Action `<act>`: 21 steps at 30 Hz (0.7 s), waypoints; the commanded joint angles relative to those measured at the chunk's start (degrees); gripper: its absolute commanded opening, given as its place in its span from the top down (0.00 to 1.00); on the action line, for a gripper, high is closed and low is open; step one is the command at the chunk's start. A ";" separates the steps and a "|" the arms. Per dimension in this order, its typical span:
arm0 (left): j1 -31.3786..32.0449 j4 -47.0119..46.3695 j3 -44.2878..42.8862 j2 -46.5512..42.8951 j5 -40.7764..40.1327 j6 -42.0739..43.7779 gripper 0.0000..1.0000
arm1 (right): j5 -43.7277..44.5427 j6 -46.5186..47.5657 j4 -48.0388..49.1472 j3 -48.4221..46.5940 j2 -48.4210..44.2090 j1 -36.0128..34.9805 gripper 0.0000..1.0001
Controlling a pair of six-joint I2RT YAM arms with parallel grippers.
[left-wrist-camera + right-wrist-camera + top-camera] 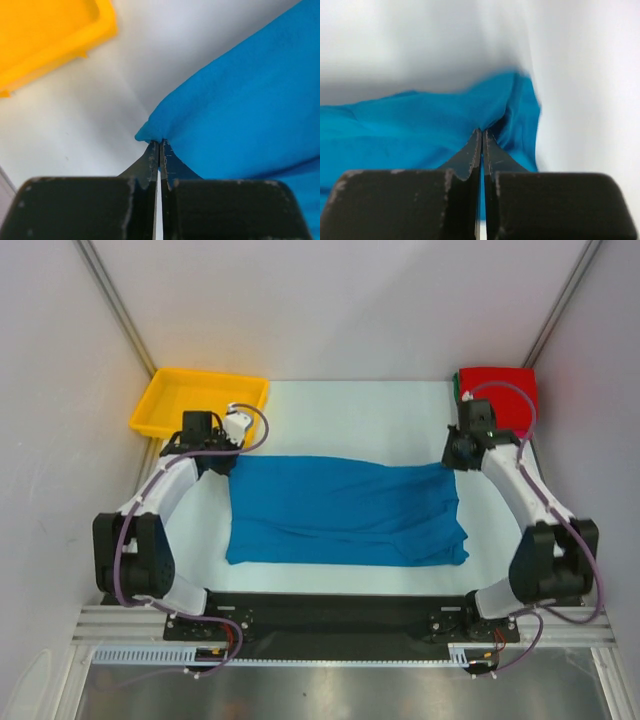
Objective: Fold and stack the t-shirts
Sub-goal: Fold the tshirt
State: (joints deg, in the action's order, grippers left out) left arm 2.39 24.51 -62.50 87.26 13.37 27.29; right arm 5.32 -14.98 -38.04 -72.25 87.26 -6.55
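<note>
A bright blue t-shirt (345,512) lies spread across the middle of the white table, folded into a wide band. My left gripper (232,462) is shut on its far left corner (150,131). My right gripper (455,462) is shut on its far right corner (512,115). Both corners are pinched between closed fingertips. A red t-shirt (500,395) lies folded at the far right corner of the table, with a thin green edge at its left side. No pink shirt shows.
A yellow plastic tray (198,400) sits at the far left corner, just behind my left gripper; it also shows in the left wrist view (50,40). Grey walls close in on both sides and at the back. A black strip runs along the table's near edge.
</note>
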 commanded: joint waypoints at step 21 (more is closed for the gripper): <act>-1.25 4.14 15.92 -7.19 1.57 21.32 1.00 | -2.16 -21.67 -4.68 30.58 -18.09 0.13 1.00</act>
State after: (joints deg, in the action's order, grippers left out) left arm 1.91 29.95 -45.76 82.11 14.52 46.13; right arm 3.05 -34.63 -41.76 -42.04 70.63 -6.68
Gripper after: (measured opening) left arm 0.009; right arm 0.010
